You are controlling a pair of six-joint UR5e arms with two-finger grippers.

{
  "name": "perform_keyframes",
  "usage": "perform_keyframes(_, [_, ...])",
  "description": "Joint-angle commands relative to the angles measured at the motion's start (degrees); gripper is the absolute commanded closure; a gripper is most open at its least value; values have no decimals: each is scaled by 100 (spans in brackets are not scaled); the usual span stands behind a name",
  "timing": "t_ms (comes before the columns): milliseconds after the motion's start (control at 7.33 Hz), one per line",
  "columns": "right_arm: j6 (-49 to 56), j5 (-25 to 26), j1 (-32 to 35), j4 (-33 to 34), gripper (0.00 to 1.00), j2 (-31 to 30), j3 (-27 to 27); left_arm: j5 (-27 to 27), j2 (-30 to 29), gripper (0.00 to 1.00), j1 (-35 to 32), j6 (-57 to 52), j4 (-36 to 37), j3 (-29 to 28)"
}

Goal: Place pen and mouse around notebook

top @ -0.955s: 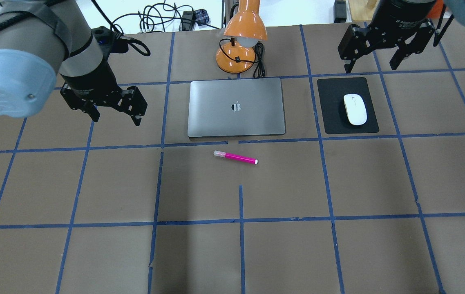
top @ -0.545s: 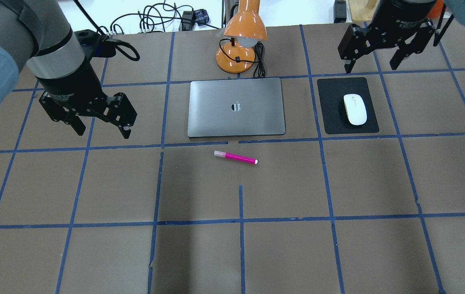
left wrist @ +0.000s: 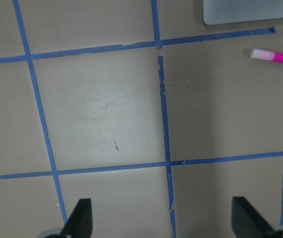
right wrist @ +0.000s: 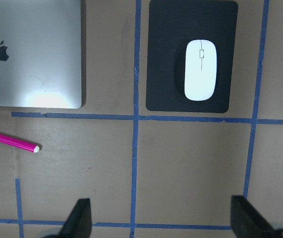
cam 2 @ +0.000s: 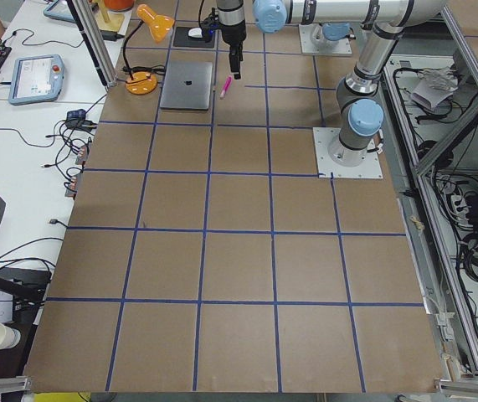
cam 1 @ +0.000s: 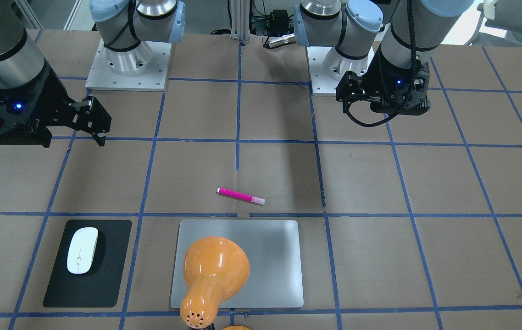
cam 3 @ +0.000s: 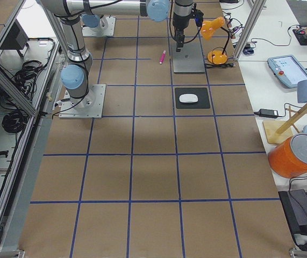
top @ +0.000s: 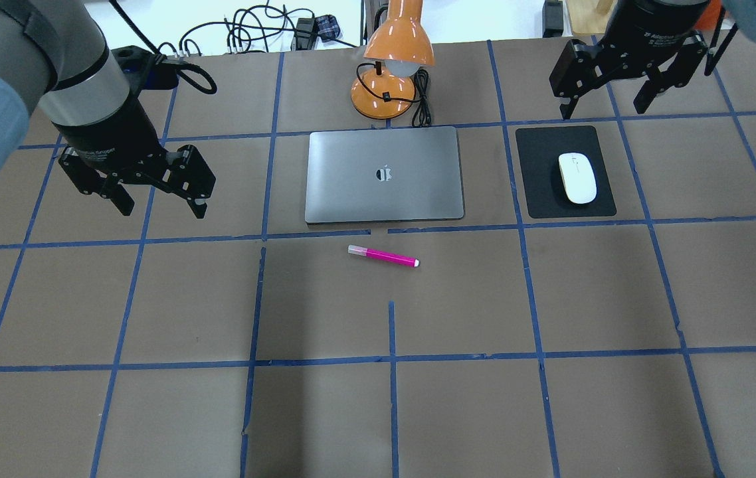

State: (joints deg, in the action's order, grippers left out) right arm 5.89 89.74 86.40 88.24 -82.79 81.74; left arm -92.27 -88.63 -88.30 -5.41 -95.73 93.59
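The silver-grey notebook point(top: 384, 174) lies shut at the middle back of the table. Just in front of it the magenta pen point(top: 383, 256) rests flat, its pale cap pointing left. The white mouse point(top: 577, 177) sits on a black mat point(top: 537, 199) to the notebook's right. My left gripper point(top: 162, 209) hovers open and empty to the left of the notebook. In the left wrist view the pen point(left wrist: 277, 56) is at the upper right. My right gripper point(top: 604, 109) hangs open and empty behind the mat. The right wrist view shows the mouse point(right wrist: 200, 70) on its mat.
An orange desk lamp point(top: 394, 66) with a black cord stands right behind the notebook, and its shade overhangs the notebook point(cam 1: 261, 256) in the front-facing view. Cables lie beyond the table's back edge. Blue tape lines grid the brown tabletop.
My left gripper has moved left and a little toward the near side, away from the notebook. The right gripper, pen, mouse and notebook have not moved.
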Motion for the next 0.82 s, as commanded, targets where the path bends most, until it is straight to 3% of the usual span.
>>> perform_keyframes(0, [0, 0, 0, 0, 0, 0, 0, 156, -49, 0, -3, 40, 28, -8])
perform_keyframes(682, [26, 0, -9, 9, 0, 0, 0, 166, -66, 0, -20, 251, 63, 1])
